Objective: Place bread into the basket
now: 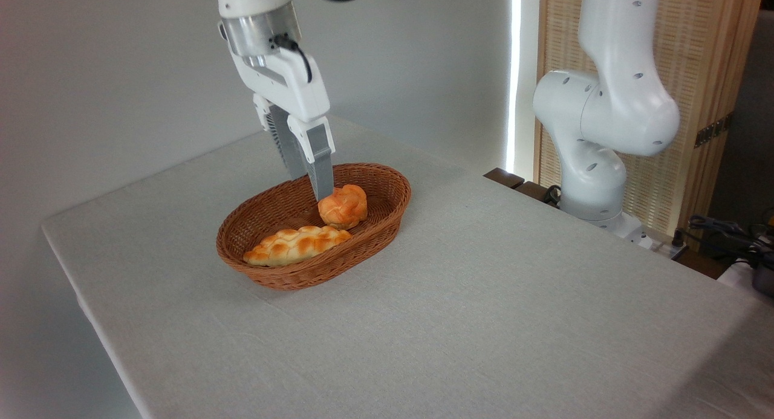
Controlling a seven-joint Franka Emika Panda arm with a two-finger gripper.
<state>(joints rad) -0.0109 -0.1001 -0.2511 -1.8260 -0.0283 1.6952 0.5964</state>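
The bread [343, 206], a small glossy orange bun, rests inside the brown wicker basket [387, 216] toward its far right end. My gripper [312, 187] hangs over the basket's middle, just left of the bun. Its two grey fingers stand apart with nothing between them, so it is open. The nearer fingertip [325, 192] ends at the bun's upper left edge; I cannot tell whether it touches.
A long pale braided loaf [296, 243] lies in the basket's near left part. The arm's white base [604, 123] stands at the table's right rear before a wooden screen. Cables [725, 231] lie at far right. The table edge [91, 310] runs down the left.
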